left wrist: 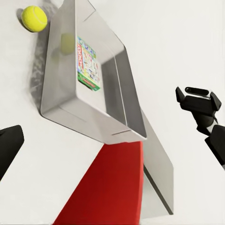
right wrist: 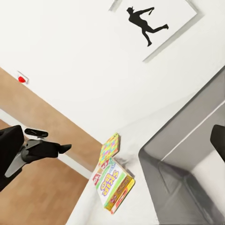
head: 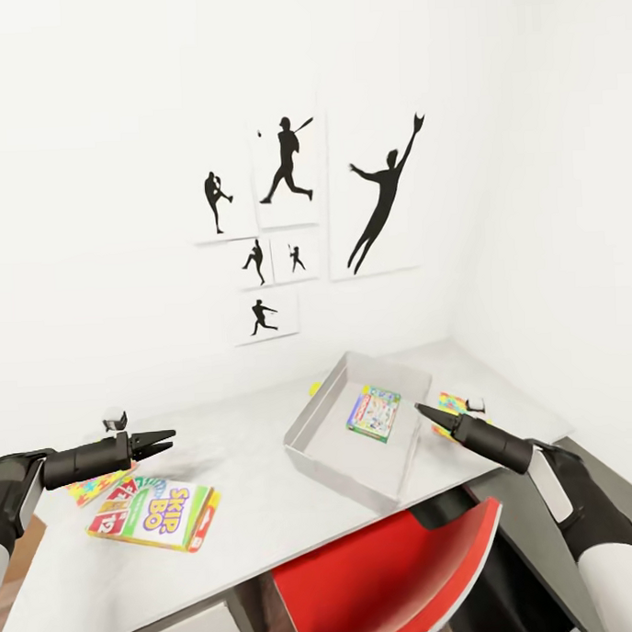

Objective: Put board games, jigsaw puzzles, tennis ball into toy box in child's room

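Note:
The light-grey toy box (head: pixel 308 438) (left wrist: pixel 93 117) (right wrist: pixel 187 154) sits on the table (head: pixel 260 511) and holds a green-edged pastel board game (head: pixel 374 413) (left wrist: pixel 88 63). The tennis ball (head: pixel 314 388) (left wrist: pixel 34 18) lies just behind the box. The SKIP-BO board game (head: pixel 154 513) (right wrist: pixel 112 183) lies at the front left, with one jigsaw puzzle (head: pixel 92 489) (right wrist: pixel 110 146) beside it. A second jigsaw puzzle (head: pixel 451 405) lies right of the box. My left gripper (head: pixel 165 441) (right wrist: pixel 65 147) hovers open above the SKIP-BO box. My right gripper (head: pixel 419 407) (left wrist: pixel 197 101) hovers open at the box's right rim. Both are empty. The bed is out of view.
A red chair (head: pixel 391 570) (left wrist: pixel 108 187) stands tucked under the table's front edge below the toy box. Black baseball-player pictures (head: pixel 291 170) hang on the white wall behind. The right wall closes off the table's far end. Wood floor (right wrist: pixel 33 187) lies left of the table.

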You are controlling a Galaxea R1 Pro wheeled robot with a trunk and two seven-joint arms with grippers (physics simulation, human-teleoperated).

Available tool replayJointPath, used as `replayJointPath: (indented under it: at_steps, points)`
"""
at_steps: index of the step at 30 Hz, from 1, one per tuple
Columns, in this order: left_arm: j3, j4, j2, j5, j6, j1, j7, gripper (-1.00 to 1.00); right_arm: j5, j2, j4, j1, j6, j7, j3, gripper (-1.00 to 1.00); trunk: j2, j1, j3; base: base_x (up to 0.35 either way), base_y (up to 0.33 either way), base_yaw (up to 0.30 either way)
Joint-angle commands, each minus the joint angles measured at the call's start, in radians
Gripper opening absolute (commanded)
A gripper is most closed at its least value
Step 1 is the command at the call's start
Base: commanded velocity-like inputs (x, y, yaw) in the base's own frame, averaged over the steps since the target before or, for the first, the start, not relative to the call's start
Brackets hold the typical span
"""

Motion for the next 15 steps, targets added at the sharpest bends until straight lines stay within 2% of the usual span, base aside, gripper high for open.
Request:
replayJointPath:
  at_steps: [1,8,15]
  points:
    - [0.001,0.000,0.000,-0.002,0.010,-0.001,-0.005,1.00,-0.004,0.000,0.000,0.001,0.008,0.008,-0.009,1.00,-0.002,0.000,-0.001,-0.152,0.149,-0.090]
    - [0.001,0.000,0.001,-0.001,-0.011,0.000,-0.006,1.00,-0.003,0.000,0.000,0.004,-0.017,0.052,-0.032,1.00,-0.002,0.000,0.010,-0.066,0.210,-0.145]
    - [0.001,0.000,0.004,-0.001,-0.066,0.001,-0.045,1.00,-0.003,-0.001,0.003,0.009,-0.033,0.086,-0.040,1.00,-0.002,0.000,0.020,0.080,0.154,-0.196]
